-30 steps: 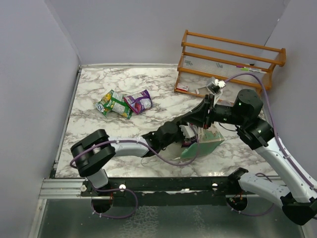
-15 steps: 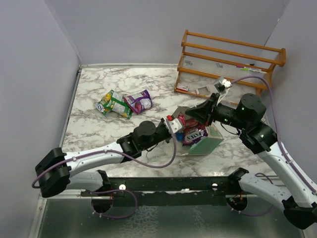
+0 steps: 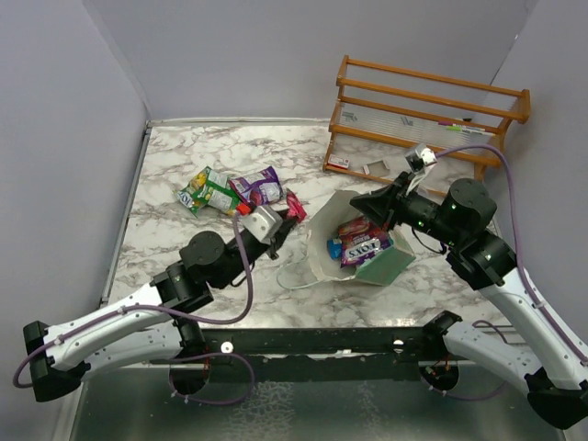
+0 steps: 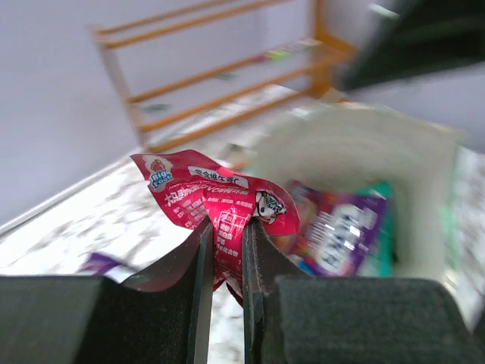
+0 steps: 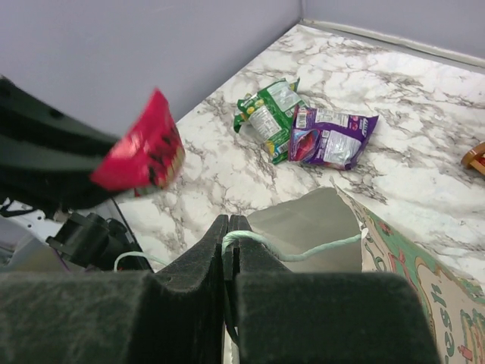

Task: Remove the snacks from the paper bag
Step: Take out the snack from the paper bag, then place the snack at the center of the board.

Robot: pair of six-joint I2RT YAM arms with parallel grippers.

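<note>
My left gripper (image 4: 225, 235) is clamped on a red-pink snack packet (image 4: 218, 203). It is now clear of the paper bag (image 3: 320, 248), left of its mouth and near the green and purple packets (image 3: 230, 190) lying left of centre. A second ago that arm was reaching inside the bag. My right gripper (image 5: 229, 225) pinches the bag's cord handle (image 5: 299, 254), holding the mouth open. A purple packet (image 3: 364, 248) and others remain inside.

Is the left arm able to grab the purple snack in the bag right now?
Probably not yet: the left gripper is shut on a red packet, though the paper bag lies open toward it.
</note>
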